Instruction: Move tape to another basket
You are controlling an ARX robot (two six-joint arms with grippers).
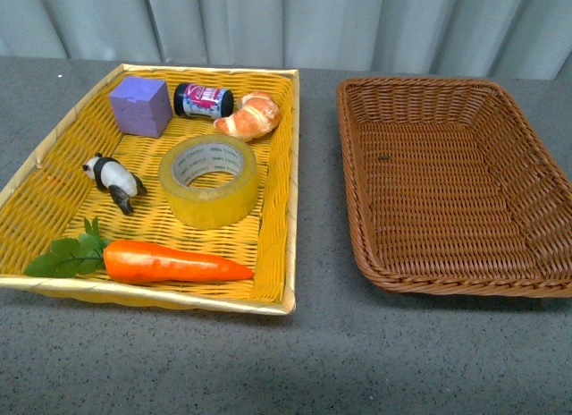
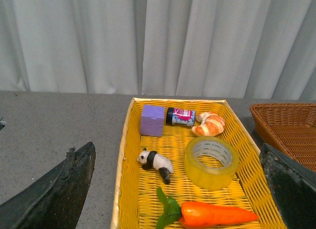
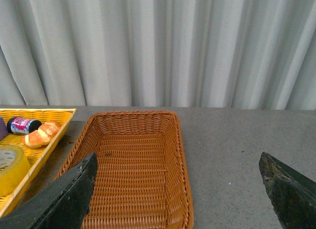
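Observation:
The tape point(image 1: 209, 180), a wide yellowish roll with a pale core, lies flat in the middle of the bright yellow tray point(image 1: 54, 191). It also shows in the left wrist view point(image 2: 211, 162) and partly in the right wrist view point(image 3: 10, 169). The dark brown wicker basket point(image 1: 536, 147) stands empty to the right; it shows in the right wrist view point(image 3: 182, 160) and at the edge of the left wrist view point(image 2: 284, 123). My left gripper point(image 2: 180, 189) is open, high up, short of the tray's near side. My right gripper point(image 3: 180, 189) is open, high up, short of the basket's near right edge. Neither arm shows in the front view.
In the yellow tray lie a purple cube point(image 1: 140, 105), a small dark jar point(image 1: 203, 101), a croissant point(image 1: 249, 115), a panda figure point(image 1: 114, 181) and a carrot with green leaves point(image 1: 170, 261). A grey table point(image 1: 322, 352) carries both baskets. A pale curtain point(image 1: 313, 21) hangs behind.

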